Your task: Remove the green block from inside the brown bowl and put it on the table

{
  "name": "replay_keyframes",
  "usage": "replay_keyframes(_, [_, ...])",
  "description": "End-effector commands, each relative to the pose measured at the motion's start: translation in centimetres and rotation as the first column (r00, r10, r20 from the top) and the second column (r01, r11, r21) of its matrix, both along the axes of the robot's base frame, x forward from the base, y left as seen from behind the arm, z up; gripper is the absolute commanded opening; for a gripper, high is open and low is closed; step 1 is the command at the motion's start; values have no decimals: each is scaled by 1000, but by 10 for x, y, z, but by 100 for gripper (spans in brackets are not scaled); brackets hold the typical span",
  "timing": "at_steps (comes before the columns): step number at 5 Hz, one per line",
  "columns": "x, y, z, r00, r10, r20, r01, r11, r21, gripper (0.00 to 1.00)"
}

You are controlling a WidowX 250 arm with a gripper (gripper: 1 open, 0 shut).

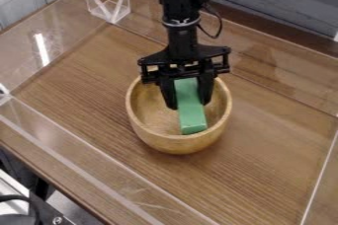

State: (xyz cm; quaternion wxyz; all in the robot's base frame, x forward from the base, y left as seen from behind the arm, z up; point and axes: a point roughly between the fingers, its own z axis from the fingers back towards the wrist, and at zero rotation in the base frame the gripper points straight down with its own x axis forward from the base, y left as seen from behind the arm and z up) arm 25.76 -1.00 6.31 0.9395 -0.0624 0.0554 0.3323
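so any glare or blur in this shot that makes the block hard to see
Camera view: the flat bright green block reads sharp and evenly lit against the round tan wooden bowl; the black end effector covers its upper end. Glare sits on the glossy brown wood-grain table at left and on the clear plastic walls, away from the block. No motion blur shows.

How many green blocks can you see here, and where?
1. The green block stands tilted inside the brown bowl, its upper end pinched by the gripper. No other shows on the table, though the bowl's near wall could hide something small.
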Motion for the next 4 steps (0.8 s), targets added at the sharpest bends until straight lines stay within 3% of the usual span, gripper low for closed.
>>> replay_keyframes(1, [3, 3, 20, 998, 11, 67, -11, 1000, -3, 0])
replay_keyframes(4, [-2, 9, 29, 997, 21, 74, -20, 1000, -19, 0])
